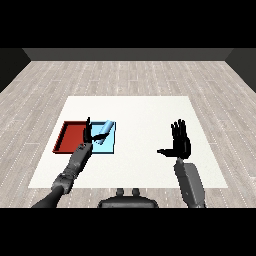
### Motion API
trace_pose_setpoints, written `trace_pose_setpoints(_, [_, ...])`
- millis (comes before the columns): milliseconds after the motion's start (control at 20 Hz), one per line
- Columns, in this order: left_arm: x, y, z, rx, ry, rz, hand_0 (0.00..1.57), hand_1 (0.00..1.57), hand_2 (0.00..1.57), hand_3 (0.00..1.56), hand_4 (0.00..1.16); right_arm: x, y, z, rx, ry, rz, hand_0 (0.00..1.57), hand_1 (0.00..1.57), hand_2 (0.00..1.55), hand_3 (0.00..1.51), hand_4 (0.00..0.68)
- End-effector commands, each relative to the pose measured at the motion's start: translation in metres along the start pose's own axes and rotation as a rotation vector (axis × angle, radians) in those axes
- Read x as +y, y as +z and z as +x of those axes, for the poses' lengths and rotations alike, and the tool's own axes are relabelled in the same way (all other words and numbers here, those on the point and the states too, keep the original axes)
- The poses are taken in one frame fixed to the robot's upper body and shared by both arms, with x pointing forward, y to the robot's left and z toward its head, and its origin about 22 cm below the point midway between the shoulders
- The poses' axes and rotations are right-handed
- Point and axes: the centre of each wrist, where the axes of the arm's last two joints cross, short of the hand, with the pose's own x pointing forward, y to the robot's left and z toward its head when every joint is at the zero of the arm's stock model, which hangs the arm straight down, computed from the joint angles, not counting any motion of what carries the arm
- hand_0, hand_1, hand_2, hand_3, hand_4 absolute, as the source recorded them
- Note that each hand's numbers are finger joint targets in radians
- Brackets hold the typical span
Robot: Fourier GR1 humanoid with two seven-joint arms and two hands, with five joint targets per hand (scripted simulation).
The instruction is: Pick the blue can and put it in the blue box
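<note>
The blue can (106, 129) leans tilted over the light blue tray (109, 147), its top end pointing to the far right. My left hand (88, 134) is at the can's left side, above the border between the two trays, with dark fingers straight and open, only the thumb reaching across the can's lower end. My right hand (180, 141) hovers over the table at the right, well away from the trays, fingers straight and spread, thumb out to the left.
The red tray (69, 137) lies directly left of the light blue one, and my left forearm (75, 165) crosses its near right corner. The white table (140, 115) stretches between the trays and my right hand.
</note>
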Motion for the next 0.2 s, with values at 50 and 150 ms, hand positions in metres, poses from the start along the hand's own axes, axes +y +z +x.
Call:
trace_pose_setpoints(50, [-0.004,0.02,0.007,-0.272,0.212,-0.065,0.0,0.0,0.0,0.0,0.0,0.006,0.006,-0.006,0.03,0.047,0.002,0.0,0.0,0.0,0.0,0.0])
trace_pose_setpoints(150, [0.013,0.03,0.002,-0.313,0.262,-0.098,0.0,0.0,0.0,0.0,0.0,-0.007,0.006,-0.004,0.039,0.059,0.007,0.0,0.0,0.0,0.0,0.0])
